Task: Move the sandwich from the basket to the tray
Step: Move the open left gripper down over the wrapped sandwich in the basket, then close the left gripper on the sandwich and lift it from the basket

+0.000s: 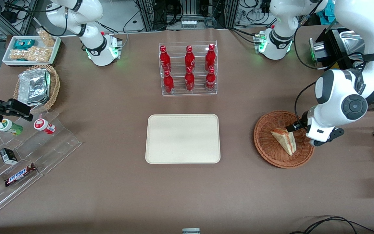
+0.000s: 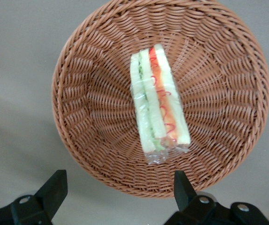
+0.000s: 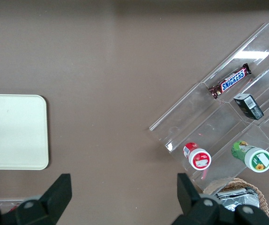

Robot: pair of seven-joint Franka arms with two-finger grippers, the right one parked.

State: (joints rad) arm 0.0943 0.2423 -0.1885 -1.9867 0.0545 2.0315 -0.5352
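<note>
The sandwich [image 1: 285,140], a plastic-wrapped wedge of white bread with red and green filling, lies in the round reddish-brown wicker basket [image 1: 265,143] toward the working arm's end of the table. It also shows in the left wrist view [image 2: 158,103], lying in the basket [image 2: 92,93]. My left gripper [image 1: 299,125] hovers above the basket's rim, beside the sandwich. In the wrist view the gripper [image 2: 118,187] is open and empty, its fingers wide apart over the rim. The cream tray [image 1: 182,138] lies bare at the table's middle.
A clear rack of red bottles [image 1: 188,69] stands farther from the camera than the tray. Toward the parked arm's end are a tan basket with a foil pack [image 1: 35,86], a white bin of snacks [image 1: 31,49] and clear acrylic steps [image 1: 24,156] with small items.
</note>
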